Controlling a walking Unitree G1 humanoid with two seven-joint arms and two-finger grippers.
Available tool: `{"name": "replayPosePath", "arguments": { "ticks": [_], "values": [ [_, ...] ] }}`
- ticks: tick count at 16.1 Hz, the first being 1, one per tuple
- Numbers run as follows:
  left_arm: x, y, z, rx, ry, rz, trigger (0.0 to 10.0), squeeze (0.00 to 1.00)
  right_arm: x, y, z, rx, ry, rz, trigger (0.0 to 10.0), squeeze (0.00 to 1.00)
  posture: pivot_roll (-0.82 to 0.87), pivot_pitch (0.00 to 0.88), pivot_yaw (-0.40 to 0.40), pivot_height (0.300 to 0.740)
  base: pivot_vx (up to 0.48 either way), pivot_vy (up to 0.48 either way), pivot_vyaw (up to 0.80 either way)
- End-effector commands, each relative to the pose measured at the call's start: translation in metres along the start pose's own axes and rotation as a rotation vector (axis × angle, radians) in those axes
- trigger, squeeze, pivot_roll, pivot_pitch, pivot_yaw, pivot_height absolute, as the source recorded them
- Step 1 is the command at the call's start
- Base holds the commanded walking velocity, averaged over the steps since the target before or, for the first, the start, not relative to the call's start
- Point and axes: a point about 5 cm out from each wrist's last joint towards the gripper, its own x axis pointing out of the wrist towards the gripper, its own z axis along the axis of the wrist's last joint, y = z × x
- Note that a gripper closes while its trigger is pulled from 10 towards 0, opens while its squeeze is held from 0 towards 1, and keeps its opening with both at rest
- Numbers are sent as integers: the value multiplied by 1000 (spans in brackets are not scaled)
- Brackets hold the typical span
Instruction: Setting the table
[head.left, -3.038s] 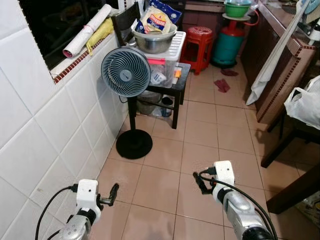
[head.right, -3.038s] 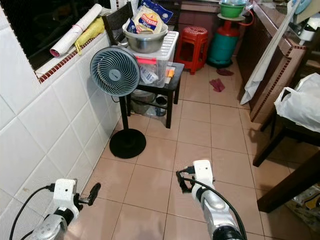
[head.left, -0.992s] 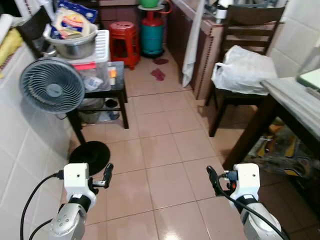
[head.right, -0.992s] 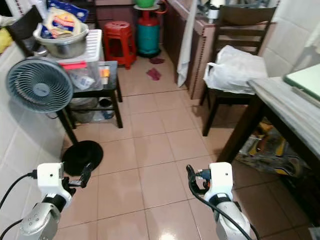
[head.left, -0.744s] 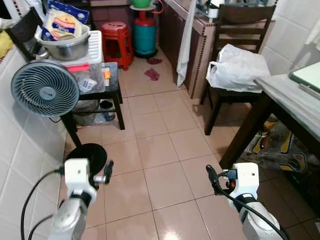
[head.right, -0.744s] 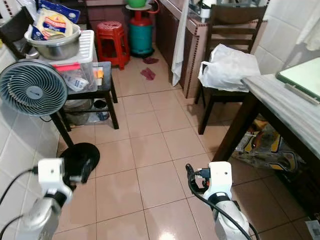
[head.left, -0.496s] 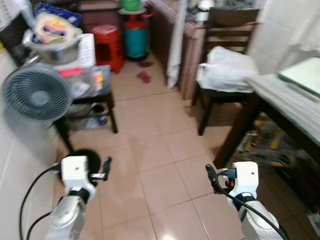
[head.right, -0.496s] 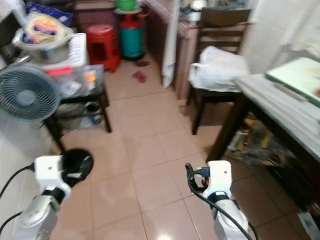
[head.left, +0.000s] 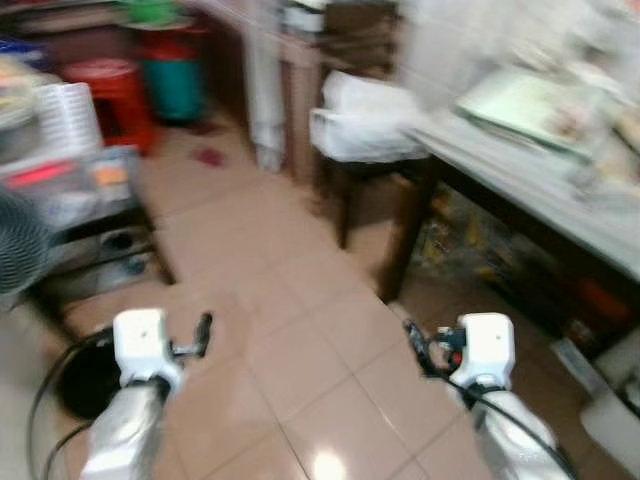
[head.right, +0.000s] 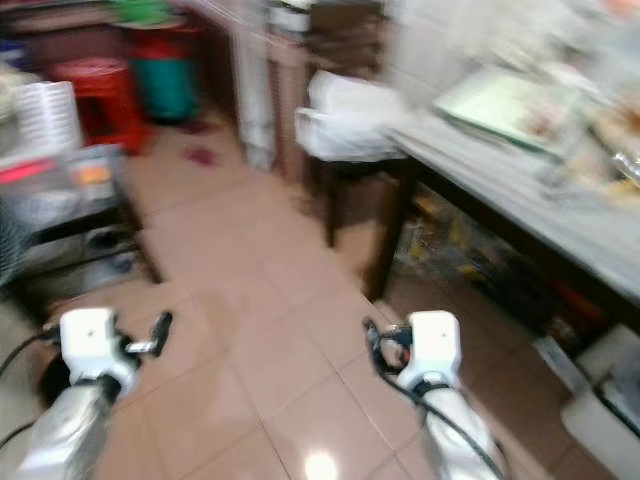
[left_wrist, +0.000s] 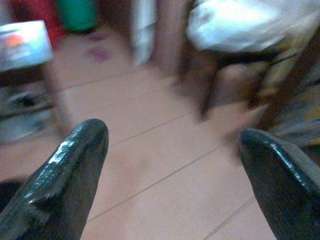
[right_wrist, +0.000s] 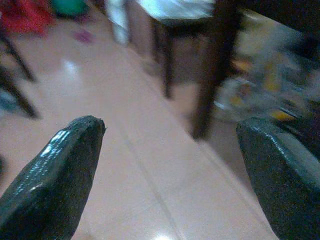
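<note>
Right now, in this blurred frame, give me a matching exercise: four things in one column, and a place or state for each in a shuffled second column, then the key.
Things:
1. red stool
2. white plastic bag
3. left gripper
4. table

Places or states:
A. open, empty, held over the tiled floor
B. on the seat of a dark chair
C. far end of the room, beside the green gas cylinder
D. on the robot's right, with blurred items on top

Pairs: 1-C, 2-B, 3-A, 4-D
</note>
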Motion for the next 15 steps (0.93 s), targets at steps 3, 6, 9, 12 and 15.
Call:
{"name": "replayPosePath", "arguments": {
  "ticks": [3, 6, 9, 12, 15],
  "values": [
    [-5, 13, -6, 30, 31, 36, 10000, 0, 3, 6, 6, 12, -23, 14, 10000, 0, 4, 40, 6, 740, 0, 0, -738],
    [-6, 15, -10, 39, 46, 42, 10000, 0, 1, 6, 6, 12, -20, 15, 10000, 0, -3, 49, 8, 740, 0, 0, -738],
    [-5, 15, -12, 42, 54, 29, 10000, 0, 0, 5, 7, 14, -20, 7, 10000, 0, -8, 50, 9, 740, 0, 0, -738],
    [-4, 14, -11, 40, 50, 25, 10000, 0, -1, 5, 7, 17, -22, 2, 10000, 0, -11, 54, 13, 740, 0, 0, -738],
    [-3, 14, -11, 44, 46, 21, 10000, 0, -1, 5, 8, 19, -25, -5, 10000, 0, -13, 55, 15, 740, 0, 0, -738]
  ]
}}
